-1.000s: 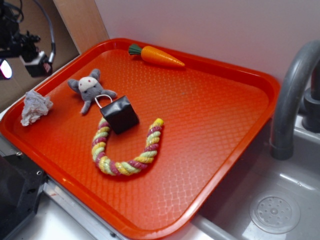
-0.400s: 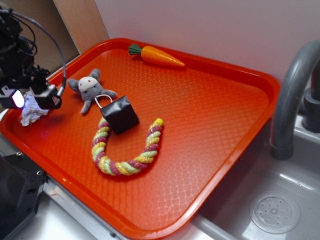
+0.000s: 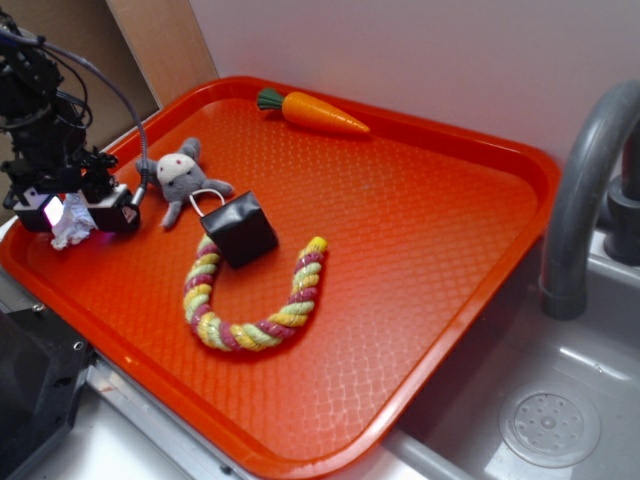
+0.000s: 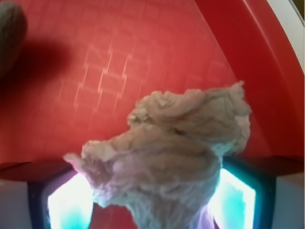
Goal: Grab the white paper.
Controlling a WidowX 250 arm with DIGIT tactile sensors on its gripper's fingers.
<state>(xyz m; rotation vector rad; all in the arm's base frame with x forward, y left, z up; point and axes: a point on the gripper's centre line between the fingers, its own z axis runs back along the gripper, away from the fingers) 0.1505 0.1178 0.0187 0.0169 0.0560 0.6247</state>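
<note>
- Hand [image 3: 72,215] low at tray's [image 3: 440,330] left edge, w/ white paper [image 3: 72,224] between its fingers [image 4: 233,200].
- Wrist view: paper [image 4: 176,157] fills the gap btwn both lit pads; can't tell if they're actually pinching it or just around it.
- Plush mouse [image 3: 180,178] just beside (right of hand); black box [image 3: 237,229], rope [image 3: 255,300], carrot [image 3: 315,111] farther off.

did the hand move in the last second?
Yes. The hand dropped from above the tray's left rim to the white paper, beside the plush mouse.
</note>
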